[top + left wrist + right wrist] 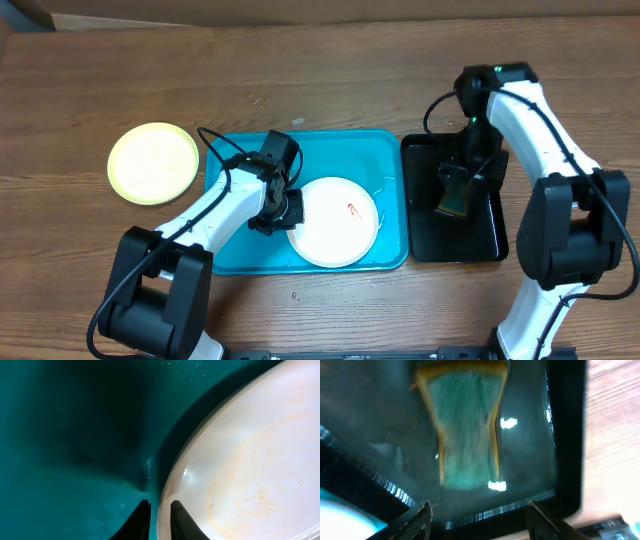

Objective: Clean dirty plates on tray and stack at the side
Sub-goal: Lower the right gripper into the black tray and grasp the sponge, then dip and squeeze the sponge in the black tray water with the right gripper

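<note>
A white plate [333, 221] with a small red smear lies in the turquoise tray [240, 250], right of its middle. In the left wrist view the same plate [240, 475] shows faint orange streaks. My left gripper [283, 212] is at the plate's left rim. Its fingertips [160, 507] stand a little apart and straddle the rim, one finger over the plate, the other over the tray [75, 460]. A pale yellow-green plate [153, 162] sits on the table left of the tray. My right gripper [468, 175] hangs open over a black tray, fingers [479, 510] wide, nothing between them.
A green sponge with a yellow edge [465, 430] lies in the glossy black tray [487, 235], which stands against the turquoise tray's right side. The sponge is ahead of the right fingertips. Bare wooden table surrounds both trays.
</note>
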Tool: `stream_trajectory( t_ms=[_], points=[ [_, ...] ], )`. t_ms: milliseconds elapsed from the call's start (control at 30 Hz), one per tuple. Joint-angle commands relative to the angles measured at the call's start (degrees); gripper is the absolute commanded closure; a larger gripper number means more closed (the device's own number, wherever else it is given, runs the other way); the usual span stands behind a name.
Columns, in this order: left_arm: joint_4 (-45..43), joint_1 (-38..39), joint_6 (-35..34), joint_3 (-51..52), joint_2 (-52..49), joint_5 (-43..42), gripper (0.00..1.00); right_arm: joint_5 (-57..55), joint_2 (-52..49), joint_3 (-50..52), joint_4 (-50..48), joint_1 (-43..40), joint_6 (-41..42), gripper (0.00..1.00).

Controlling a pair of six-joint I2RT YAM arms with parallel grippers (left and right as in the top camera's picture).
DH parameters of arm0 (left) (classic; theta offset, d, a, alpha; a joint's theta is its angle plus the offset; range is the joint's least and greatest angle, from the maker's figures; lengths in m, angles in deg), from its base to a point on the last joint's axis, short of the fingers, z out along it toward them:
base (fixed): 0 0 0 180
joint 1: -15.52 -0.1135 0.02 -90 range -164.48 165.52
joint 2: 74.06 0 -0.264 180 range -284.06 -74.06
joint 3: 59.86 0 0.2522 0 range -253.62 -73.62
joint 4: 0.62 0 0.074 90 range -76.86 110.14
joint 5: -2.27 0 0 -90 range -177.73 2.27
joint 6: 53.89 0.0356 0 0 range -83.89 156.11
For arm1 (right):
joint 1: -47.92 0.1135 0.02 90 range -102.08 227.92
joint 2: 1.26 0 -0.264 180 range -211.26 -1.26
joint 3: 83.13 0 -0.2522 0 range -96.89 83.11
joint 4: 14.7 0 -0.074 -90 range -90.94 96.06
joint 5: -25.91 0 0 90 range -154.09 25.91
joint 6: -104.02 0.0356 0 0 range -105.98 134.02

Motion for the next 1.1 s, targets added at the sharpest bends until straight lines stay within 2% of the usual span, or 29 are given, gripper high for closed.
stream_trajectory(
  t_ms=[0,33,67,100,167,200,300,367,433,500,567,633,933,1067],
  points=[
    [0.02,-0.37,0.85,-0.96,-0.39,0.59,0.83,-2.82,1.53,5.53,-5.22,-0.31,1.66,0.39],
    [0.0,-0.37,0.85,-0.96,-0.39,0.59,0.83,-2.75,1.53,7.23,-7.34,-0.31,1.68,0.39],
    [0.02,-0.37,0.85,-0.96,-0.39,0.59,0.83,-2.71,1.53,8.76,-9.27,-0.31,1.68,0.45],
    [0.0,-0.37,0.85,-0.96,-0.39,0.59,0.83,-2.6,1.53,10.01,-10.84,-0.28,1.66,0.6],
    [0.02,-0.37,0.85,-0.96,-0.39,0.59,0.83,-2.56,1.53,12.7,-13.86,-0.31,1.66,0.79],
    [0.04,-0.37,0.85,-0.96,-0.39,0.59,0.82,-2.56,1.53,13.62,-14.56,-0.28,1.66,0.96],
    [0.02,-0.37,0.85,-0.96,-0.39,0.59,0.82,-2.25,1.53,14.51,-13.62,-0.31,0.44,0.96],
    [0.04,-0.37,0.85,-0.96,-0.39,0.59,0.82,-0.26,1.55,13.64,-11.52,-0.31,-3.58,0.95],
    [0.04,-0.37,0.85,-0.96,-0.39,0.59,0.8,0.79,1.55,11.96,-9.22,-0.63,-4.74,0.77],
    [0.02,-0.37,0.85,-0.96,-0.39,0.59,0.8,0.9,1.55,10.08,-7.85,-0.79,-4.76,0.65],
    [0.07,-0.37,0.85,-0.96,-0.39,0.59,0.79,0.87,1.55,8.63,-7.74,-0.85,-4.79,0.46],
    [0.26,-0.37,0.85,-0.96,-0.39,0.59,0.79,0.87,1.55,7.54,-8.0,-0.85,-4.76,0.37],
    [0.52,-0.33,0.83,-0.96,-0.39,0.59,0.79,0.37,1.53,7.82,-12.74,-0.85,-4.74,0.36],
    [0.5,-0.33,0.83,-0.96,-0.39,0.59,0.79,-0.85,1.53,9.77,-14.88,-0.85,-4.72,0.41]
  ],
)
